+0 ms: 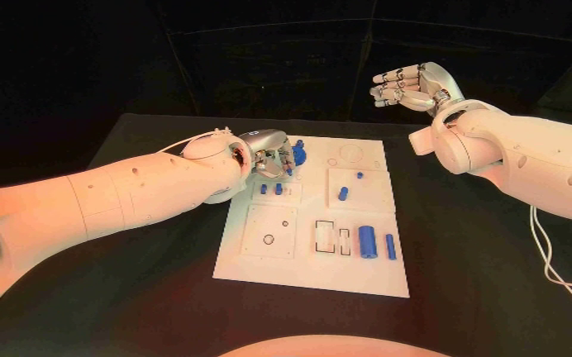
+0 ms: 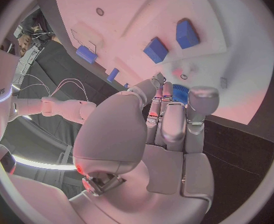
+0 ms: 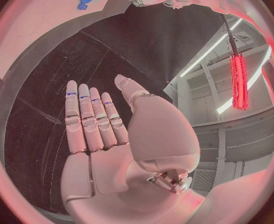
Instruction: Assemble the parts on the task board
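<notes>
The white task board (image 1: 312,278) lies in the middle of the table. My left hand (image 1: 269,154) hangs over its far left corner with the fingers curled down. In the left wrist view the thumb and fingers (image 2: 165,102) are closed beside a blue ribbed part (image 2: 179,92); I cannot tell whether it still rests on the board (image 2: 236,74). Just beyond the fingers, two blue blocks (image 2: 156,50) stand in a raised square. My right hand (image 1: 412,86) is held high beyond the board's far right corner; its flat palm (image 3: 106,149) and straight fingers hold nothing.
On the board there are two short blue pegs (image 1: 343,193) near the middle. A thick blue cylinder (image 1: 367,241) and a thin one (image 1: 390,246) lie toward the near right, beside two dark-rimmed slots (image 1: 324,235). Black table surrounds the board.
</notes>
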`<action>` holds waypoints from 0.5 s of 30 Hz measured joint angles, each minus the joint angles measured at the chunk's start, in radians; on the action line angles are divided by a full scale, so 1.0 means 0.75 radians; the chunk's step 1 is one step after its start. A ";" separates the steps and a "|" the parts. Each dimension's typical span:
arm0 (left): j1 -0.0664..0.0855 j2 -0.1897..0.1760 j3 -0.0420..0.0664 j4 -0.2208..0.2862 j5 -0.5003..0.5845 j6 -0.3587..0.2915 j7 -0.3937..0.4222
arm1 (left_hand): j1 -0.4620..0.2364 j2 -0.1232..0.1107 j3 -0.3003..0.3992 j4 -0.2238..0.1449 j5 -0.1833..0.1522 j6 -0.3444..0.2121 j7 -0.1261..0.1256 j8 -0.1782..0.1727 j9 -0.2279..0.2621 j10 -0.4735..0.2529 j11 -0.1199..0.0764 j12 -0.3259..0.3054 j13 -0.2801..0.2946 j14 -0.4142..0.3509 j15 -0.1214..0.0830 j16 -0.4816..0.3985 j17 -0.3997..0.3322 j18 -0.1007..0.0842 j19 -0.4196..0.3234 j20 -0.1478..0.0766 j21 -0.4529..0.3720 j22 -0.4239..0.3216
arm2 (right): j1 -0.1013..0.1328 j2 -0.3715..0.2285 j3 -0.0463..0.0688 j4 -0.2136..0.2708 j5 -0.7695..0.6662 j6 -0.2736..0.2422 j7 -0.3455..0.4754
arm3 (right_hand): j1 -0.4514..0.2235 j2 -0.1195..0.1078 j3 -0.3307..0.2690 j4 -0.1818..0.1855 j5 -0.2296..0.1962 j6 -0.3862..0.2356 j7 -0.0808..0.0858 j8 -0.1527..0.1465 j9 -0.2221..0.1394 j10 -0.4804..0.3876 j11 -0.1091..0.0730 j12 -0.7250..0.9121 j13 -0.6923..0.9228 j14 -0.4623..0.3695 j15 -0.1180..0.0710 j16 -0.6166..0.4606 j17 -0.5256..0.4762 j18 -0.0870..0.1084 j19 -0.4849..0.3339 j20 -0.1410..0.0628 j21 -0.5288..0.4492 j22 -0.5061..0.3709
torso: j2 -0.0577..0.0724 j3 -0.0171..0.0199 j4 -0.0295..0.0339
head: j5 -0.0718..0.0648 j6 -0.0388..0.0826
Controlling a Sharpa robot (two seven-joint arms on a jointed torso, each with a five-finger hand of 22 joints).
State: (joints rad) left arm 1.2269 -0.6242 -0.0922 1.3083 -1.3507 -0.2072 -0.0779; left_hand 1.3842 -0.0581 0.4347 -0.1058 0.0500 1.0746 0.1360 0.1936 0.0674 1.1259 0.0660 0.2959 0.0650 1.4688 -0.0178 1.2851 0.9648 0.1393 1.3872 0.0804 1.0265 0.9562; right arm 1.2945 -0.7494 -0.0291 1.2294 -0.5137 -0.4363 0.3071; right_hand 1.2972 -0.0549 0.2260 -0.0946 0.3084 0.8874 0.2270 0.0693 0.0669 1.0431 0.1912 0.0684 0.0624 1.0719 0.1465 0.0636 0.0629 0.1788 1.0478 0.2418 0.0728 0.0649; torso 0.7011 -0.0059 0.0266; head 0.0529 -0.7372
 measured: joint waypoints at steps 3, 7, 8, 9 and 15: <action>0.000 -0.027 0.003 0.016 0.006 -0.007 0.007 | -0.006 -0.006 0.001 -0.001 0.000 0.002 0.002 0.000 0.000 0.005 -0.005 -0.006 0.000 0.000 0.000 0.001 0.000 0.000 0.000 0.000 0.000 0.002 | 0.000 0.000 0.000 -0.002 0.000 0.000 0.000 | 0.000 0.000 0.000 0.000 0.000 0.000 0.000 0.000 0.000 0.000 0.000 0.000 0.000 0.000 0.000 0.000 0.000 0.000 0.000 0.000 0.000 0.000 | 0.000 0.0000 0.0001 | 0.003 0.002; 0.000 -0.054 0.006 0.028 0.014 -0.011 0.014 | -0.006 -0.006 0.000 -0.001 0.000 0.002 0.002 0.000 0.000 0.005 -0.005 -0.006 0.000 0.000 0.000 0.001 0.000 0.000 0.000 0.000 0.000 0.002 | 0.000 0.001 0.000 -0.004 0.000 0.000 0.000 | 0.000 0.000 0.000 0.000 0.000 0.000 0.000 0.000 0.000 0.000 0.000 0.000 0.000 0.000 0.000 0.000 0.000 0.000 0.000 0.000 0.000 0.000 | 0.000 0.0000 -0.0004 | 0.004 0.003; 0.000 -0.059 0.006 0.030 0.015 -0.012 0.015 | -0.006 -0.006 0.000 -0.001 0.000 0.002 0.002 0.000 0.000 0.005 -0.005 -0.006 0.000 0.000 0.000 0.001 0.000 0.000 0.000 0.000 0.000 0.002 | 0.000 0.001 0.000 -0.004 0.000 0.000 0.000 | 0.000 0.000 0.000 0.000 0.000 0.000 0.000 0.000 0.000 0.000 0.000 0.000 0.000 0.000 0.000 0.000 0.000 0.000 0.000 0.000 0.000 0.000 | 0.000 0.0000 -0.0009 | 0.004 0.004; 0.000 -0.066 0.007 0.032 0.018 -0.013 0.017 | -0.006 -0.006 0.000 -0.001 0.000 0.002 0.002 0.000 0.000 0.005 -0.005 -0.006 0.000 0.000 0.000 0.001 0.000 0.000 0.000 0.000 0.000 0.002 | 0.000 0.001 0.000 -0.005 0.000 0.001 0.001 | 0.000 0.000 0.000 0.000 0.000 0.000 0.000 0.000 0.000 0.000 0.000 0.000 0.000 0.000 0.000 0.000 0.000 0.000 0.000 0.000 0.000 0.000 | 0.000 0.0000 -0.0010 | 0.005 0.005; -0.001 -0.084 0.009 0.037 0.028 -0.019 0.022 | -0.006 -0.006 0.004 -0.004 0.000 0.007 -0.003 -0.005 0.000 0.005 -0.005 -0.006 0.000 0.000 0.000 0.001 0.000 0.000 0.000 0.000 0.000 0.002 | 0.000 0.001 0.000 -0.006 0.000 0.001 0.001 | 0.000 0.000 0.000 0.000 0.000 0.000 0.000 0.000 0.000 0.000 0.000 0.000 0.000 0.000 0.000 0.000 0.000 0.000 0.000 0.000 0.000 0.000 | 0.001 0.0000 -0.0027 | 0.005 0.006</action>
State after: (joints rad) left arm 1.2265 -0.6874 -0.0858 1.3363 -1.3296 -0.2215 -0.0610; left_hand 1.3799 -0.0624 0.4378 -0.1090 0.0500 1.0796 0.1342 0.1897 0.0671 1.1295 0.0624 0.2912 0.0649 1.4688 -0.0178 1.2857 0.9649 0.1393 1.3872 0.0804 1.0265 0.9576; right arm 1.2942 -0.7483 -0.0292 1.2247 -0.5137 -0.4354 0.3075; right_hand 1.2972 -0.0549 0.2261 -0.0945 0.3084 0.8874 0.2270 0.0693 0.0669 1.0431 0.1912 0.0684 0.0625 1.0719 0.1465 0.0636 0.0628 0.1787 1.0478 0.2418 0.0728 0.0649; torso 0.7018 -0.0059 0.0245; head 0.0568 -0.7329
